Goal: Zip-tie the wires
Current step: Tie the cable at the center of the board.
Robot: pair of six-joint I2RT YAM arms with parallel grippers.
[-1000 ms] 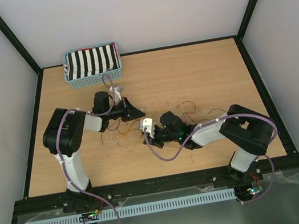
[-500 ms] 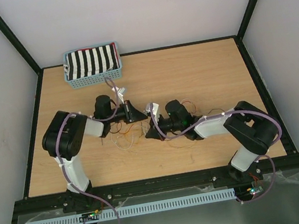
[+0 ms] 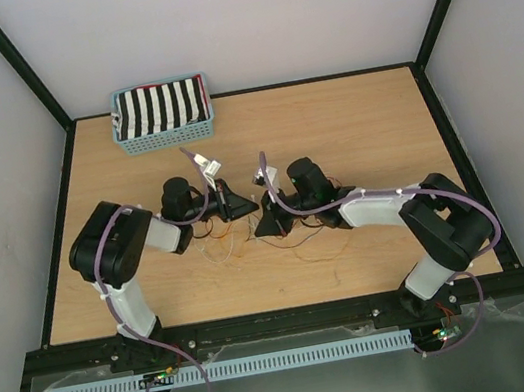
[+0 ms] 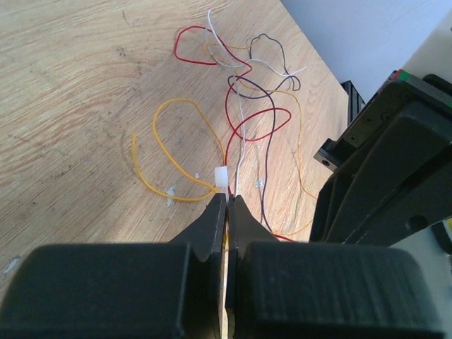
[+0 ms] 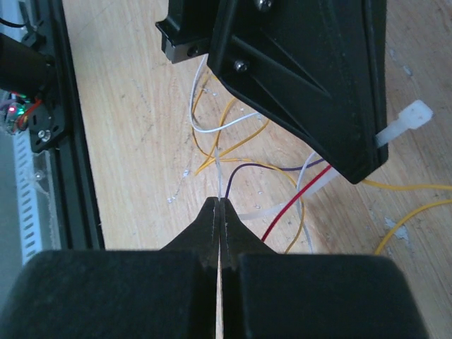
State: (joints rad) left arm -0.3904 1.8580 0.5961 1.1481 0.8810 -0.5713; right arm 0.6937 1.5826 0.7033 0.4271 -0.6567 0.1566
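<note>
Both claws met mid-surface, tips close together. My left claw (image 4: 226, 201) was pinched shut, its tips right against a small white zip-tie head (image 4: 221, 178) where the wires (image 4: 244, 120) gathered. From there the orange, red, dark and white strands looped loosely over the wooden surface (image 4: 85, 85). My right claw (image 5: 219, 205) was shut too, tips among those strands. A pale sliver showed between each claw's fingers; I couldn't tell what it was.
</note>
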